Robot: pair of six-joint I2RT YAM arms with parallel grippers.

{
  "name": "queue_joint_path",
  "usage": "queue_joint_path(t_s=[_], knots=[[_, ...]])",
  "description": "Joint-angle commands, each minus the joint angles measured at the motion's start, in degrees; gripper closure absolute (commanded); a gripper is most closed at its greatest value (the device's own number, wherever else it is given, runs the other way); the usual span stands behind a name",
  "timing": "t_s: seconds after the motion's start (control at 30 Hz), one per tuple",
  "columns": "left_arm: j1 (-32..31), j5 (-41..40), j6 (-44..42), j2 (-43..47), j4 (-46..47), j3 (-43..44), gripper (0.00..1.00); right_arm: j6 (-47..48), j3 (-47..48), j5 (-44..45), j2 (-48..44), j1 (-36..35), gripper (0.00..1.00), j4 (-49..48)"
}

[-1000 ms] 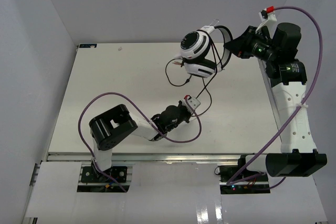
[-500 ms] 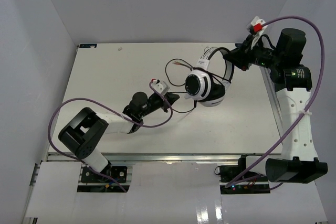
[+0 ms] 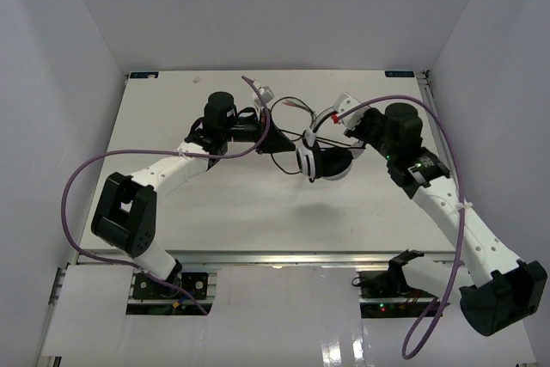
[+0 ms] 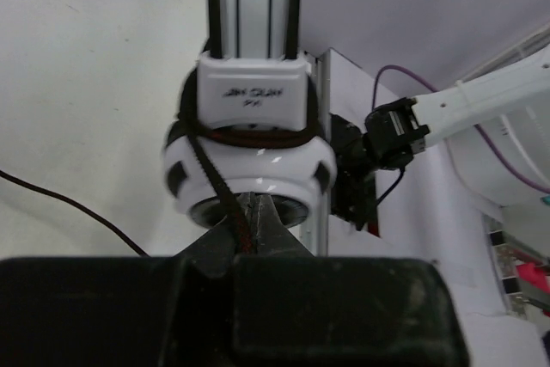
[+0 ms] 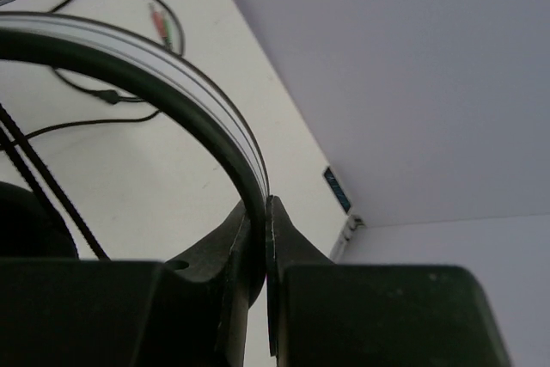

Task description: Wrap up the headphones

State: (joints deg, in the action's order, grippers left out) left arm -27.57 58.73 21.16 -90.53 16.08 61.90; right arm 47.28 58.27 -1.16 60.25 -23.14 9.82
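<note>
The right gripper point(image 5: 267, 242) is clamped on the black headband point(image 5: 185, 83), its arm reaching in from the right. The left gripper point(image 4: 251, 228), arm stretched inward, pinches the thin cord point(image 4: 225, 199) beneath an earcup point(image 4: 258, 169). The headphones point(image 3: 323, 162) are held between both near the middle of the table point(image 3: 215, 212).

This is a robotics lab cell: my white worktop point(image 3: 258, 212) is boxed in by bare white panels point(image 3: 275, 6), my left arm point(image 3: 163, 174) and right arm point(image 3: 447, 204) bolt to a metal rail point(image 3: 284, 257) at its near edge, trailing thick purple cables point(image 3: 69, 191).

Overhead looks down; both wrist views (close) share headphones point(image 3: 326, 163).
</note>
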Motion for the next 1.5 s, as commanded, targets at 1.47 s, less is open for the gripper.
queue_joint_path(t_s=[1.47], knots=[[-15.93, -34.47, 6.23, -10.6, 37.26, -22.66, 0.86, -73.4, 30.37, -53.18, 12.47, 21.99, 0.92, 4.51]])
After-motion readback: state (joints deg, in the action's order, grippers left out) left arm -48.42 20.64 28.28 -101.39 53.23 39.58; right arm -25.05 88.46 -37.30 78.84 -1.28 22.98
